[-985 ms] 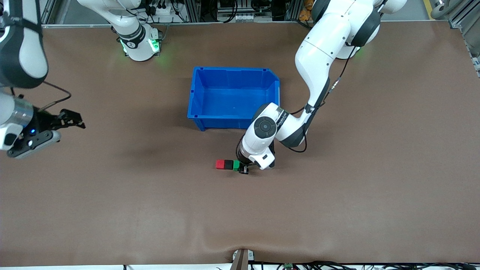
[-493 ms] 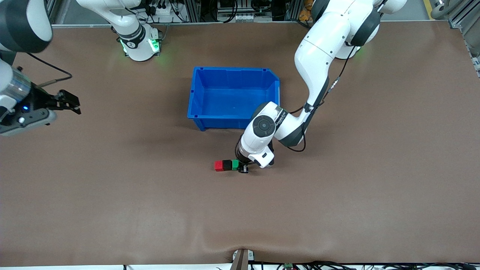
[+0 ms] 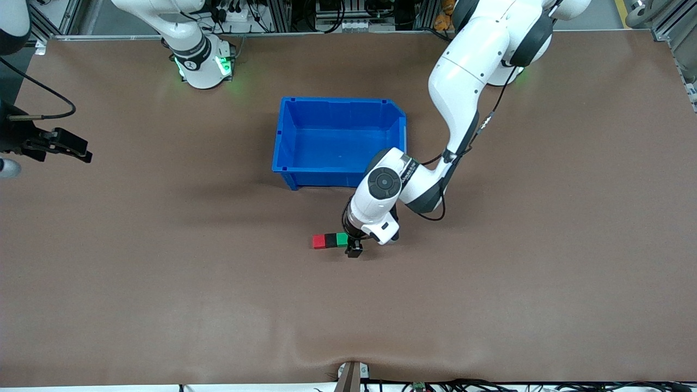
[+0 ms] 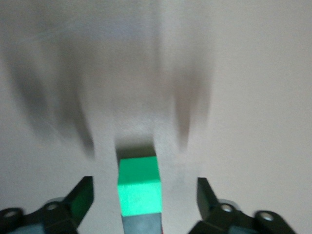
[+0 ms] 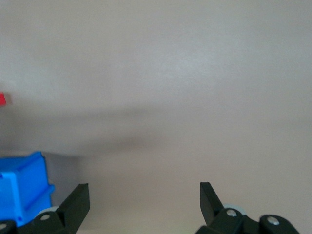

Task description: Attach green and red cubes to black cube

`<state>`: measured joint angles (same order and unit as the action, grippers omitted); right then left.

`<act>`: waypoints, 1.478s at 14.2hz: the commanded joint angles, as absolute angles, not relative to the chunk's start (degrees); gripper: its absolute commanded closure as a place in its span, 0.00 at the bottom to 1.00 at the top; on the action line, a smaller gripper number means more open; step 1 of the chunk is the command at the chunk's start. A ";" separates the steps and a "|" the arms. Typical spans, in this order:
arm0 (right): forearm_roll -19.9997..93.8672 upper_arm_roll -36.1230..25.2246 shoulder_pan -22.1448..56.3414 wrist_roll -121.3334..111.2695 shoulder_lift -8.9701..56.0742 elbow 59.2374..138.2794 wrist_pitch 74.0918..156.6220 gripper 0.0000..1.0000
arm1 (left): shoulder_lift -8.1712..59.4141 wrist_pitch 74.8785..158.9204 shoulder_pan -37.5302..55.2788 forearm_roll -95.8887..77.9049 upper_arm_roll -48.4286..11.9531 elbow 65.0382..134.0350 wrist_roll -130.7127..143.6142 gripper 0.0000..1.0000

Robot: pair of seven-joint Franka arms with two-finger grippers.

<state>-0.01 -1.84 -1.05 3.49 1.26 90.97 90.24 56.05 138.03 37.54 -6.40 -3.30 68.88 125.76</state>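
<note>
Scanning the front view from its left edge: the right gripper (image 3: 81, 151) hangs over bare table way out at the right arm's end, fingers spread wide w/ nothing between them, as its own wrist view confirms; that arm is rising and drawing back toward the left edge. Mid-table sits the blue bin (image 3: 283, 136), nothing visible inside. A bit nearer the front camera than the bin lie the three cubes in one tight row on the table: red cube (image 3: 318, 241) at the end toward the right arm, black cube (image 3: 330, 239) in the middle, green cube (image 3: 342, 239) at the end toward the left arm, each touching its neighbour. The row's long axis runs along the table, arm end to arm end. Right at the green end is the left gripper (image 3: 354, 247), low by the table. In the left wrist view its fingers (image 4: 78, 200) stand apart on either side of the green cube (image 4: 139, 185), clear gaps both sides, so not pinching it. So the row looks assembled, I'd say. What the next move likely turns on: the cube sits straight between the open fingers, so the way out is prob. straight up, w/o sideways drift, else a finger could knock the green end and break the row.
</note>
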 commanded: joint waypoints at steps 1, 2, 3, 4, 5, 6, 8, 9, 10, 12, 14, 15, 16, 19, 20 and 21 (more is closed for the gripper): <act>1.05 -1.41 -1.76 7.91 1.05 88.51 88.24 0.00 | 51.61 132.39 36.74 -6.68 -2.64 69.61 120.88 0.00; 0.79 -1.41 -1.76 7.91 1.05 88.42 88.24 0.00 | 50.46 130.36 35.61 -6.59 -2.64 69.70 118.24 0.00; 0.88 -1.41 -2.11 8.00 1.14 88.42 88.16 0.00 | 49.32 128.95 34.55 -6.42 -2.72 69.70 116.04 0.00; 1.14 -1.41 -2.63 7.74 1.23 88.33 88.15 0.00 | 47.31 127.98 33.67 -6.42 -2.72 69.96 113.14 0.00; 1.23 -1.32 -2.64 7.65 1.23 88.24 87.98 0.00 | 45.46 126.58 33.49 -6.33 -2.64 71.09 110.51 0.00; 1.32 -1.32 -2.64 7.73 1.32 88.24 86.93 0.00 | 43.61 125.08 33.49 -5.46 -2.46 71.97 107.43 0.00; 2.54 -1.41 -2.64 7.91 1.32 88.07 85.17 0.00 | 40.45 119.74 32.09 -2.13 -2.55 72.25 100.41 0.00; 3.16 -1.41 -2.72 7.91 1.32 88.07 85.08 0.00 | 38.60 116.05 31.38 -0.54 -2.55 72.51 96.02 0.00; 3.25 -1.41 -2.81 8.00 1.32 87.98 84.47 0.00 | 36.67 112.36 30.85 1.56 -2.55 73.21 92.06 0.00; 3.16 -1.49 -2.90 8.00 1.32 87.89 84.38 0.00 | 32.37 108.65 28.14 4.39 -2.72 74.87 84.24 0.00; 3.16 -1.41 -3.51 7.82 1.32 87.37 84.38 0.00 | 28.67 106.45 25.42 4.39 -2.81 77.24 75.98 0.00; 3.08 -1.49 -3.52 7.74 1.41 87.19 84.38 0.00 | 27.00 105.30 24.27 4.39 -2.81 78.47 71.85 0.00; 2.99 -1.41 -3.52 7.73 1.41 87.01 84.38 0.00 | 25.42 104.07 23.39 4.39 -2.81 79.53 68.33 0.00; 2.46 -1.41 -3.52 7.91 1.41 86.84 84.46 0.00 | 22.07 98.72 19.61 4.57 -2.73 79.89 57.86 0.00; 2.46 -1.41 -3.52 7.91 1.41 86.57 84.46 0.00 | 21.02 97.14 17.86 4.57 -2.81 79.89 54.87 0.00; 2.63 -1.41 -3.52 7.91 1.41 86.57 84.38 0.00 | 20.05 95.64 16.45 4.57 -2.90 79.89 51.62 0.00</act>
<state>2.18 -2.01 -2.54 7.26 1.28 87.84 85.44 23.72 97.79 18.90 3.56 -2.38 77.26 56.93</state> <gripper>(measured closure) 0.000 0.000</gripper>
